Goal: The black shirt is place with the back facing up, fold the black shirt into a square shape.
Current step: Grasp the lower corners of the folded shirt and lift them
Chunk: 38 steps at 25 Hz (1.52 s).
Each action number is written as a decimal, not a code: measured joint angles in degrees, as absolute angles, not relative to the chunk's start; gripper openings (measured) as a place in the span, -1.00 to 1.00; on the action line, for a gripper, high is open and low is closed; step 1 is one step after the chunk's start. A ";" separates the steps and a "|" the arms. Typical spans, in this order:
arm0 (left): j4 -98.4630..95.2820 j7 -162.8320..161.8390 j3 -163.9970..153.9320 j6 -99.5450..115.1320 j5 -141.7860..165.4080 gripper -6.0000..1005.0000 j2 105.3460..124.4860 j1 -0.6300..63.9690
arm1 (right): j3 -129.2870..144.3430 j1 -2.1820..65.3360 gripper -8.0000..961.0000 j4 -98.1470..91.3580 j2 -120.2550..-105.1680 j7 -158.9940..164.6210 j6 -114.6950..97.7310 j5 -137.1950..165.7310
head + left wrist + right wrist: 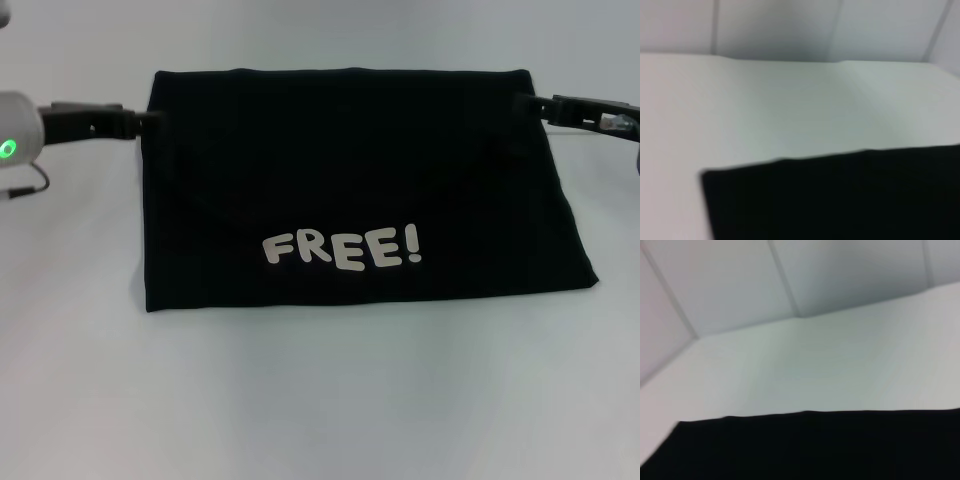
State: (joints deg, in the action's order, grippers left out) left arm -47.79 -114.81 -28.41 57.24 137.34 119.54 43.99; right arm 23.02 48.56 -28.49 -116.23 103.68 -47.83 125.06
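The black shirt [360,180] lies folded on the white table as a wide trapezoid, with off-white "FREE!" lettering [342,250] facing up near its front edge. My left gripper [143,120] reaches in from the left and hovers open above the shirt's far left corner. From the right, my right gripper [533,103] hovers open above the far right corner. Neither one touches the black cloth. In the left wrist view the shirt [840,200] fills the lower part of the picture, and the right wrist view shows the shirt [815,447] the same way.
The white table [320,400] spreads on all sides of the shirt. A pale panelled wall [790,25] stands behind the table's far edge. A cable [30,185] hangs by my left arm at the left border.
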 joint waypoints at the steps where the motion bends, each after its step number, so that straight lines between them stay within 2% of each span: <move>1: -50.73 -115.21 -28.40 60.64 135.88 0.18 120.18 42.16 | 23.02 47.94 0.15 -28.76 -116.12 102.82 -49.50 123.86; 5: -57.67 -115.12 -28.36 70.28 129.90 0.49 121.77 35.06 | 23.06 45.17 0.33 -29.42 -115.65 100.70 -55.02 120.59; 8: -58.92 -114.77 -28.45 73.95 127.01 0.72 121.94 30.71 | 23.12 43.91 0.41 -29.98 -115.59 100.64 -57.07 120.35; 12: -55.97 -114.81 -28.50 75.03 126.29 0.78 121.12 26.24 | 23.12 43.06 0.44 -30.16 -115.49 100.63 -57.30 120.52; 19: -45.90 -116.79 -28.25 74.07 126.97 0.78 118.98 27.05 | 23.11 42.69 0.43 -30.15 -115.04 101.17 -56.76 120.30; 38: -38.28 -115.21 -30.72 70.32 129.06 0.78 119.17 30.77 | 23.57 42.72 0.43 -29.60 -114.97 101.20 -55.71 120.24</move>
